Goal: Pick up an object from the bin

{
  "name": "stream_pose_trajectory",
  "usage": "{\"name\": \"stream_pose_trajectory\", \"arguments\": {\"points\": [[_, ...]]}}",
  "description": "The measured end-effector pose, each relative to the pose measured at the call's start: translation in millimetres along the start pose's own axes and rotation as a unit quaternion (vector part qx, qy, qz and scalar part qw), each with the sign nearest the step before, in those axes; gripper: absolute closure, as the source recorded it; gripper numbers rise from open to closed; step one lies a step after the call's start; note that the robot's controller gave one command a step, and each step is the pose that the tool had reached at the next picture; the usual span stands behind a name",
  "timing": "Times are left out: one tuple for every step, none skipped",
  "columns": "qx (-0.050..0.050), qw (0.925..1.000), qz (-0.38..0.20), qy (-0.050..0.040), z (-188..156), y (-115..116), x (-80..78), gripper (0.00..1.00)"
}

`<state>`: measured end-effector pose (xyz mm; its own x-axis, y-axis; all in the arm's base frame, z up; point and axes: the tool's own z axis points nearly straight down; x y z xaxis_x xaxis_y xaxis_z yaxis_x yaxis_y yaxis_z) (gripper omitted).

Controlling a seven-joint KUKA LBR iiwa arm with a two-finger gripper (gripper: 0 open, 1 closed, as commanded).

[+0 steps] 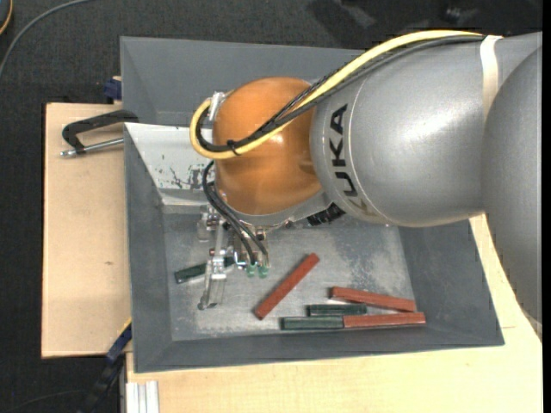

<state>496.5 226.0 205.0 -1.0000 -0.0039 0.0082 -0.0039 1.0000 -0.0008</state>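
The grey KUKA arm (413, 127), orange wrist cover (258, 153) forward, hangs its gripper (225, 269) low at the left of the grey metal bin (145, 256), just beside a short dark-green stick (191, 274). Whether the gripper is open or closed cannot be told. The step appears to be the approach; next comes straddling that stick and closing. A red-brown stick (286, 286) lies near on the scuffed bin floor, with dark carpet (215, 7) beyond.

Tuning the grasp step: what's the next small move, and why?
Probably ease down onto the short dark green stick at the left of the bin: the gripper sits right beside it, while the red stick and the other sticks lie farther right.
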Motion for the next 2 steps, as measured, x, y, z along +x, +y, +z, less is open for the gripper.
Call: {"name": "stream_pose_trajectory", "arguments": {"points": [[0.002, 0.9999, -0.012, -0.0012, 102, -72, -41.3, 0.00], [-0.002, 0.9997, -0.022, -0.0055, 136, -26, -49.6, 0.00]]}}
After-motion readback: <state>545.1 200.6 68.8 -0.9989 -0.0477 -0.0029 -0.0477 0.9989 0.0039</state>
